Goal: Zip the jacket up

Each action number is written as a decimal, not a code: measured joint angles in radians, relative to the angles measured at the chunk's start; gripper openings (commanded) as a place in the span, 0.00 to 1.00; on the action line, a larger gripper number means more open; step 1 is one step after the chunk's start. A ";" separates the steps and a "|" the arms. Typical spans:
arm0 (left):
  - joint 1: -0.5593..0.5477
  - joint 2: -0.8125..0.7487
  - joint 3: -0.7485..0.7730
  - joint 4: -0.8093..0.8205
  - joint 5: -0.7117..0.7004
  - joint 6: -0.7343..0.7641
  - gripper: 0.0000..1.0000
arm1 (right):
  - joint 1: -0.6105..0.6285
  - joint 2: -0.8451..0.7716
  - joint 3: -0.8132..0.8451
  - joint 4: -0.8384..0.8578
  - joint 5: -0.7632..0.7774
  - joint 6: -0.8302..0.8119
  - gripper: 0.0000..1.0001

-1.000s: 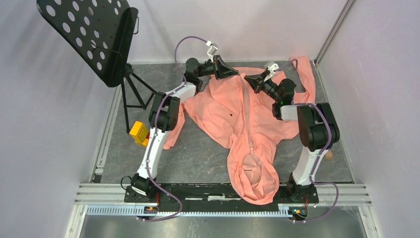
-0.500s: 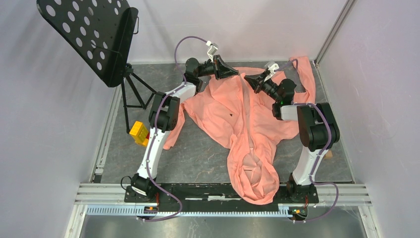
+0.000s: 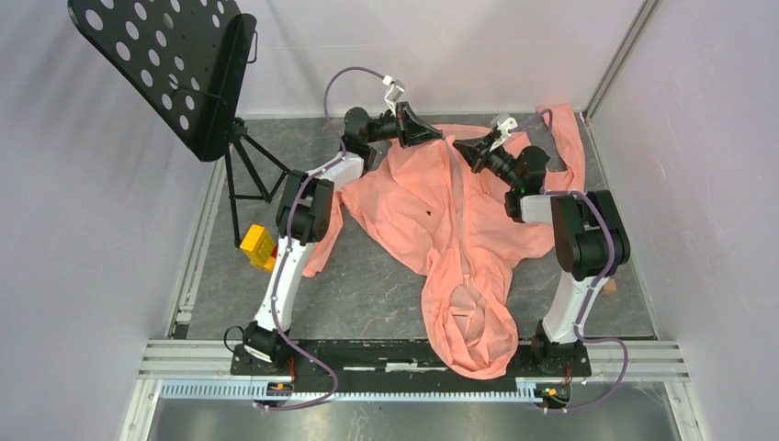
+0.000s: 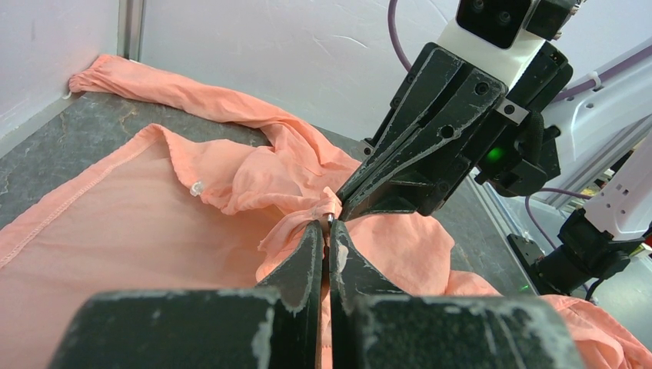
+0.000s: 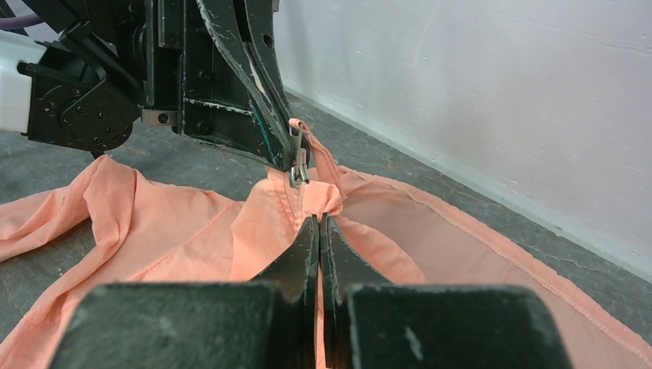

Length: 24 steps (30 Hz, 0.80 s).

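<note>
Top external view: the jacket [image 3: 413,197] lies spread on the grey, stone-patterned desk [image 3: 367,285], hood at the near edge, hem at the far side. Both arms meet at the far centre, at the foot of the zip. The left gripper [image 3: 439,138] has its jaws together, pinching fabric there, with the small metal zip pull [image 5: 298,165] at its tips. The right gripper [image 3: 459,147] is clamped on a fold of the jacket just beside it.

Judgement: the step in hand is securing the zip's foot; closure is not confirmed. The next move calls for one side held taut while the slider is drawn toward the near hood.

The cloth is thin, salmon-pink and soft, with a stitched hem, and it is creased.
</note>
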 measured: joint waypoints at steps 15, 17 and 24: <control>-0.004 0.005 0.008 0.021 0.002 -0.025 0.02 | 0.000 0.000 0.000 0.000 0.000 0.000 0.00; -0.008 0.010 0.015 0.021 0.002 -0.025 0.02 | 0.000 0.000 0.000 0.000 0.000 0.000 0.00; -0.018 0.013 0.029 -0.003 0.005 -0.024 0.02 | -0.001 0.000 0.000 -0.001 0.000 0.000 0.00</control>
